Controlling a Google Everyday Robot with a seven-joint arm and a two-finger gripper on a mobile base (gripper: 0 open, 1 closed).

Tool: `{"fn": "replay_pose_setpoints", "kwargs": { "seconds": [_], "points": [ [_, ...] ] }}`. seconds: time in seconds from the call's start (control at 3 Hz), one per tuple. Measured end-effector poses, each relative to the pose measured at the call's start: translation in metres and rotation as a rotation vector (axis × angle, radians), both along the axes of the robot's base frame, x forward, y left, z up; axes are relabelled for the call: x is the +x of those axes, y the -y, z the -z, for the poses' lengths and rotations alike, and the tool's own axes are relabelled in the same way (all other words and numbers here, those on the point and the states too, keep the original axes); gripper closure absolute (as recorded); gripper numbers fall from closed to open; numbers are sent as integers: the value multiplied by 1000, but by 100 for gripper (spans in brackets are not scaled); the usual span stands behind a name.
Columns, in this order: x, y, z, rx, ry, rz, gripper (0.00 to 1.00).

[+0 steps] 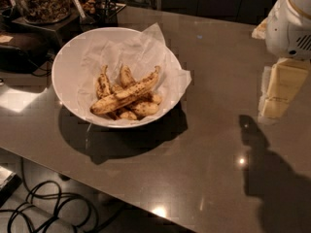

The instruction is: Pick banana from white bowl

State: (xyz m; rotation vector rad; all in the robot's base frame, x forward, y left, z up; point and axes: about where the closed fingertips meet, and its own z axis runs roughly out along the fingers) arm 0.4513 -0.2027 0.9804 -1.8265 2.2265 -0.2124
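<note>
Jaws far right; one white bowl [65,76]; long banana [124,96] atop roughly four.

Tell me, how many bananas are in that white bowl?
5, maybe more hidden. The banana lies diagonally on top; shorter bananas sit left, behind and two in front, inside the white bowl. The gripper hangs far right.

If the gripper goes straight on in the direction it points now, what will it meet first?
The gripper, at the picture's right edge, seems to point downward, so it would probably meet the table first, far to the right of the white bowl and banana. Its height is unclear.
</note>
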Motion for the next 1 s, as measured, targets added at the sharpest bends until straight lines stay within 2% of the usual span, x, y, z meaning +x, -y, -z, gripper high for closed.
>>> {"fn": "replay_pose_setpoints", "kwargs": {
  "seconds": [0.33, 0.67, 1.0],
  "points": [
    [2, -12, -4, -72, 33, -47, 0],
    [3, -11, -5, -74, 38, -46, 0],
    [9, -34, -22, -13, 107, -114, 0]
  ]
}}
